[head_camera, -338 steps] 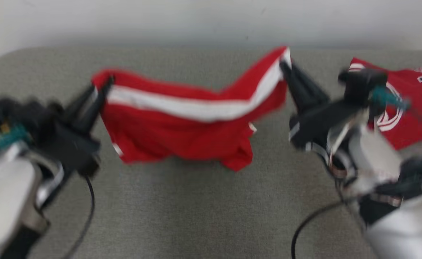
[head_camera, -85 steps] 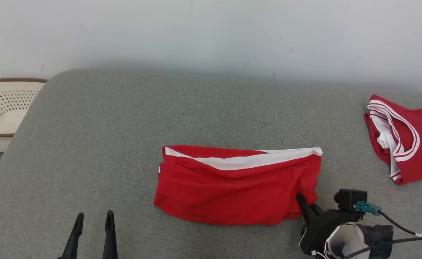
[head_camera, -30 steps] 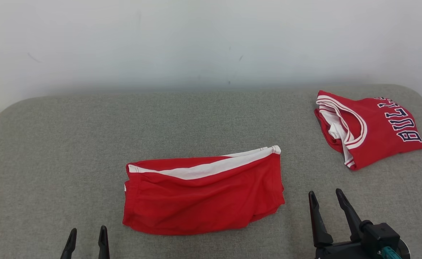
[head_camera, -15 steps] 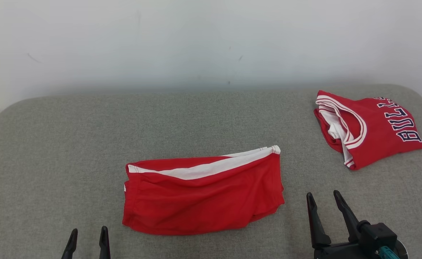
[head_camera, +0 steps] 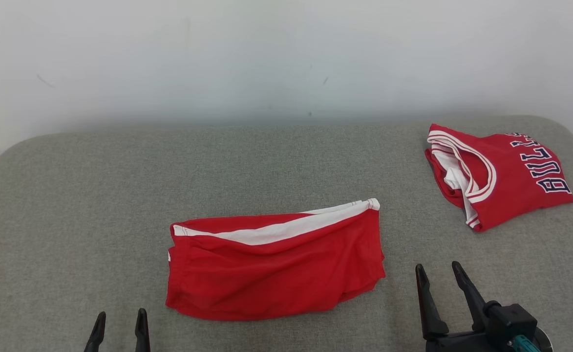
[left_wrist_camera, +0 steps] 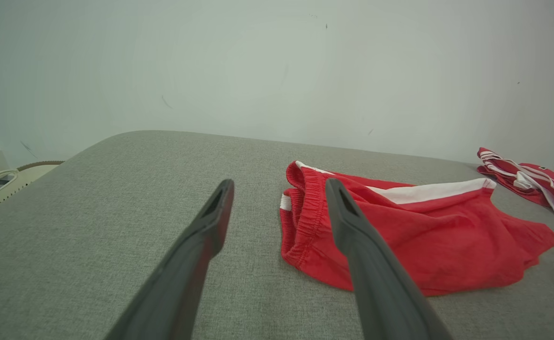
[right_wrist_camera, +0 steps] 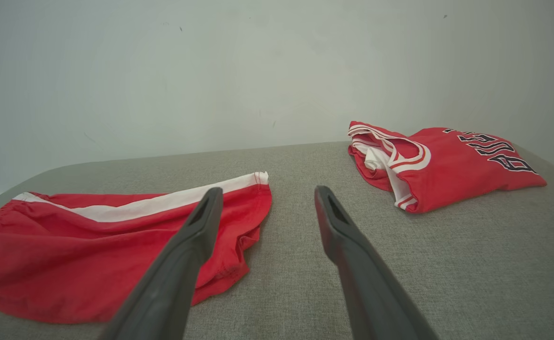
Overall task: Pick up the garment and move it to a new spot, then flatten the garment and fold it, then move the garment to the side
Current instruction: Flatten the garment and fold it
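On the grey desk (head_camera: 71, 195), near its middle, lying flat: red shorts (head_camera: 276, 264), folded over, white stripe along the far edge, elastic waistband toward the left. By the front edge, left of the shorts and apart from them: left jaws, spread wide, gripping nothing. Right of the shorts, near the hem corner (not touching it): right jaws, likewise released and empty. Toward the far right corner, well apart: a folded red jersey (head_camera: 506, 181) with dark lettering.

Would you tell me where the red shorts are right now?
In the head view, the red shorts lie centrally on the grey pad, left of the jersey.
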